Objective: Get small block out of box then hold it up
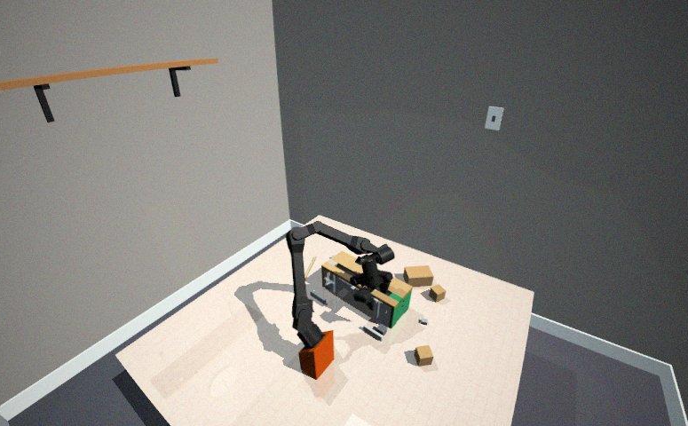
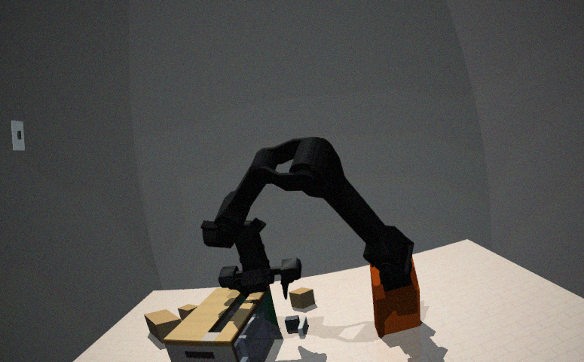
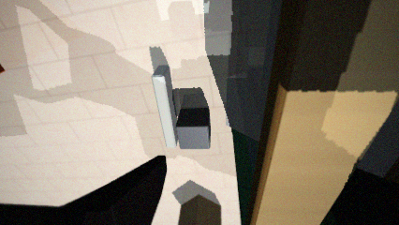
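Observation:
The small dark grey block (image 1: 382, 329) (image 2: 292, 323) (image 3: 194, 137) is on the table outside the box, between a light upright strip (image 1: 373, 332) (image 2: 303, 326) (image 3: 164, 111) and the clear front near the green end. The box (image 1: 399, 310) (image 2: 196, 326) (image 3: 306, 141) stands upright, with a tan slotted top and a clear front. My gripper (image 1: 375, 293) (image 2: 258, 294) is open and empty over the box top. One finger hangs in front of the clear front; the other is largely hidden in the top and exterior views.
A second light strip (image 1: 318, 296) lies before the box's other end. Tan blocks (image 1: 418, 276) (image 1: 437, 293) stand behind the box, and another (image 1: 423, 355) (image 2: 301, 298) stands beyond its green end. A small grey piece (image 1: 423, 320) lies by that end. The orange arm base (image 1: 317, 358) (image 2: 395, 309) stands in front.

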Robot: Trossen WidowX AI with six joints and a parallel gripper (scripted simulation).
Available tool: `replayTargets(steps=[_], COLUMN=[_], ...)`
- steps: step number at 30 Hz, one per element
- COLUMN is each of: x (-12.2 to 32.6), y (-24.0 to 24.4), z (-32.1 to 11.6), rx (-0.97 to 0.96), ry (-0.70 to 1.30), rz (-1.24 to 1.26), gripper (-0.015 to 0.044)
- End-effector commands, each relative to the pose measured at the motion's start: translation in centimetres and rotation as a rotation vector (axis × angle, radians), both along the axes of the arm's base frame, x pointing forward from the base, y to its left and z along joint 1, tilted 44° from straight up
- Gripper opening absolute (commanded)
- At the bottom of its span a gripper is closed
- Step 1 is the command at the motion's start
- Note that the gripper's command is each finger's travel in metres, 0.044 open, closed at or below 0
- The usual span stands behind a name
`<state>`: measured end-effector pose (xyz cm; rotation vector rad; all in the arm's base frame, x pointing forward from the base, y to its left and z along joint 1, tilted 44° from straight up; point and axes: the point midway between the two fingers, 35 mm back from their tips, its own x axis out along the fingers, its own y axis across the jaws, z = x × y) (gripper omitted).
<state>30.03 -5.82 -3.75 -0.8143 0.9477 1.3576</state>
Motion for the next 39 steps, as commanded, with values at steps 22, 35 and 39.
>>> replayTargets(steps=[22, 35, 39], x=[-1.0, -2.0, -2.2], y=[-4.5, -5.7, -5.9], z=[1.9, 1.1, 0.9], rx=[0.072, 0.226, 0.259], ry=[0.362, 0.846, 0.963], rz=[-0.956, -1.825, -1.997], gripper=[0.0285, 0.0285, 0.0285])
